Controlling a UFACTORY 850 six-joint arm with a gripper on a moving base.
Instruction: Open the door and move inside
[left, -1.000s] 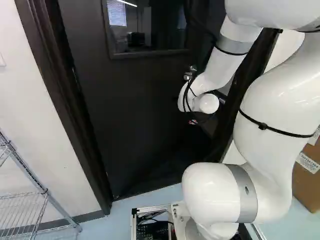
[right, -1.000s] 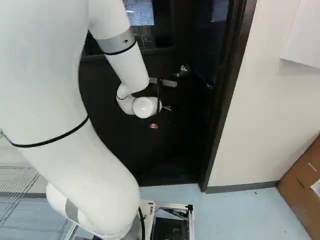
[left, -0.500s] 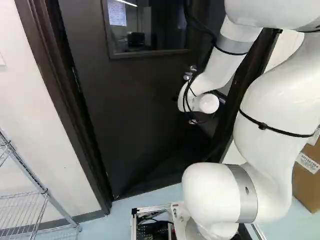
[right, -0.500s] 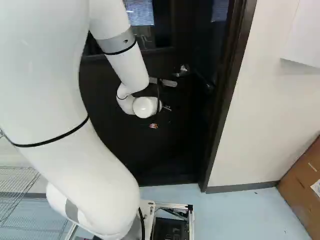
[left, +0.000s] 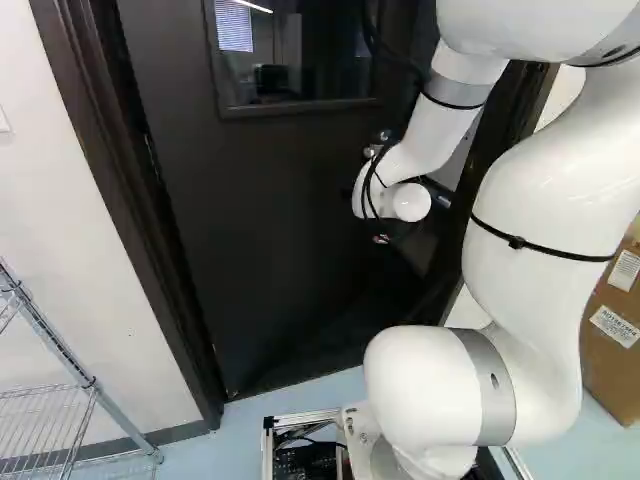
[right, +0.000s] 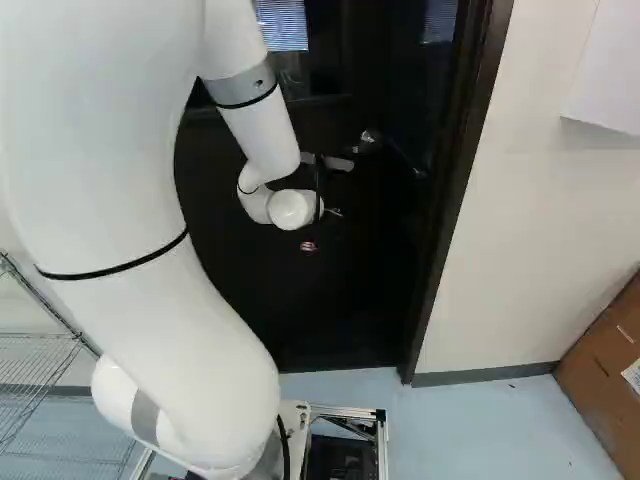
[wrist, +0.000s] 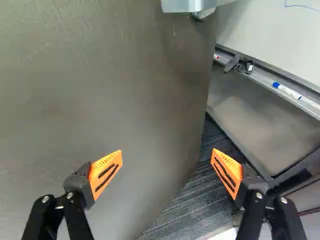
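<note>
A dark door (left: 260, 230) with a window fills the middle of the left base view; it stands ajar, with its free edge showing in the wrist view. My gripper (right: 322, 230) is in front of the door, below the silver handle (right: 366, 140), and mostly hidden by the wrist. In the wrist view the gripper (wrist: 167, 172) stands open, one finger over the door face (wrist: 100, 90), the other past the door's edge, over the opening. Nothing is held. The handle (wrist: 187, 5) lies ahead of the fingers, partly cut off; I cannot tell whether a finger touches the door.
The dark door frame (right: 455, 200) borders the doorway on the right. Past the door's edge are dark ribbed flooring (wrist: 200, 200) and a whiteboard tray (wrist: 260, 75) with a marker. A wire shelf (left: 60, 350) stands at the left, a cardboard box (right: 610, 370) at the right.
The arm has reached slightly forward, its wrist and gripper staying at about the same height. The base has not moved, and the door shows no clear shift.
</note>
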